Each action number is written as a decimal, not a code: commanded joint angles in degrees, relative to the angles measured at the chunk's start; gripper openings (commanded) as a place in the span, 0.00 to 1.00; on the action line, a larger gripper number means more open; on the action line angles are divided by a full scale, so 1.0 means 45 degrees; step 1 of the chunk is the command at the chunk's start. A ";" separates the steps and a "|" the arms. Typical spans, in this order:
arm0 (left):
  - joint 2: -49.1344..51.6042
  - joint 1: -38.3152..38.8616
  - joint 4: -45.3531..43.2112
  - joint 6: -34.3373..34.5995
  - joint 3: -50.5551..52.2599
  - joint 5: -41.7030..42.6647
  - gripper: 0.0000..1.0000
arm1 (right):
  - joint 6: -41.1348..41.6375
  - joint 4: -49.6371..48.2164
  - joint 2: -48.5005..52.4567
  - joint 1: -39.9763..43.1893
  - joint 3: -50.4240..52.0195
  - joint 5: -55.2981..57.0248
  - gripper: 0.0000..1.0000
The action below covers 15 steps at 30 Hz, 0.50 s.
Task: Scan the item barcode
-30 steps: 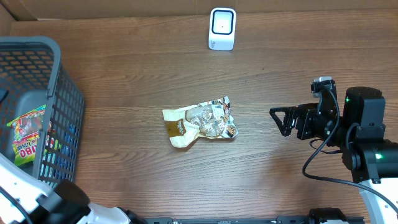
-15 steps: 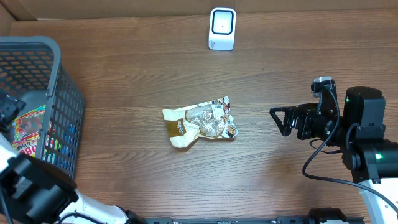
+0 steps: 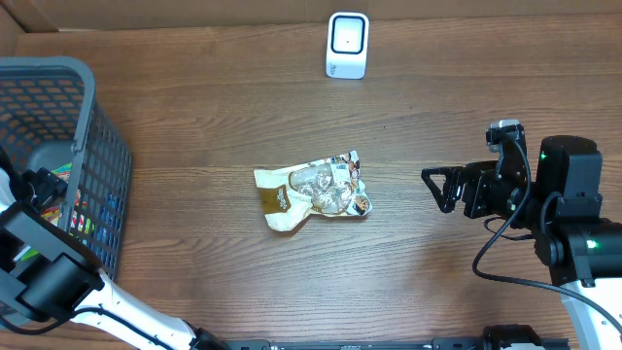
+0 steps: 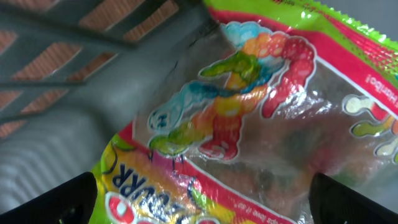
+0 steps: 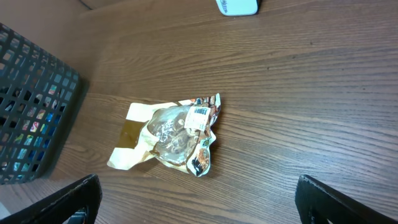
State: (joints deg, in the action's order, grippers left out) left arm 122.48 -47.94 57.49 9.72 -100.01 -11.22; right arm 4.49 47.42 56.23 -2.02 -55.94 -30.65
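At desk (image 3: 194, 107) centre lies a crinkled gold-and-clear foil packet (image 3: 313, 192); right claw (image 3: 438, 190), spread, sits at 3 o'clock. Left claw (image 4: 202, 202), spread, hangs over a colourful gummy bag (image 4: 249, 124) inside the grey mesh basket (image 3: 97, 146), 9 o'clock.

Black, cabled right arm (image 3: 569, 175) and right pincer (image 3: 435, 190).

Candy bag (image 4: 249, 124) in basket (image 3: 102, 165) at left, packet (image 3: 311, 192) centre, scanner (image 3: 347, 45) behind
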 commanded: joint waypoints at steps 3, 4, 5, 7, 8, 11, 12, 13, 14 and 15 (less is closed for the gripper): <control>0.0869 0.0393 -0.0544 -0.0495 0.0121 -0.0636 1.00 | 0.0044 -0.0083 -0.0034 -0.0039 -0.0287 0.0019 1.00; 0.0957 0.0466 -0.0583 -0.0486 0.0121 -0.0597 0.97 | 0.0044 -0.0078 -0.0034 -0.0039 -0.0287 0.0019 1.00; 0.1035 0.0549 -0.0612 -0.0481 0.0121 -0.0549 0.92 | 0.0044 -0.0078 -0.0034 -0.0039 -0.0287 0.0024 1.00; 0.1239 0.0763 -0.0593 -0.0432 0.0121 -0.0457 0.80 | 0.0044 -0.0083 -0.0034 -0.0039 -0.0287 0.0024 1.00; 0.1370 0.0869 -0.0549 -0.0442 0.0121 -0.0350 0.77 | 0.0049 -0.0083 -0.0034 -0.0039 -0.0287 0.0024 1.00; 0.1841 0.1171 -0.0311 -0.0452 0.0121 -0.0267 0.73 | 0.0044 -0.0078 -0.0034 -0.0039 -0.0287 0.0024 1.00; 0.2025 0.1229 -0.0204 -0.0452 0.0121 -0.0267 0.73 | 0.0044 -0.0078 -0.0034 -0.0039 -0.0287 0.0024 1.00; 0.2225 0.1263 -0.0112 -0.0447 0.0126 -0.0243 0.74 | 0.0044 -0.0068 -0.0034 -0.0039 -0.0287 0.0019 1.00; 0.2453 0.1321 0.0019 -0.0447 0.0126 -0.0126 0.75 | 0.0044 -0.0068 -0.0034 -0.0039 -0.0287 0.0024 1.00; 0.2647 0.1370 0.0136 -0.0452 0.0126 0.0029 0.77 | 0.0044 -0.0073 -0.0034 -0.0039 -0.0287 0.0024 1.00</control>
State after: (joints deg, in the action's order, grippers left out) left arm 126.50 -43.27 56.64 8.56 -102.30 -13.78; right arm 4.51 47.40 56.23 -2.02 -55.94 -30.65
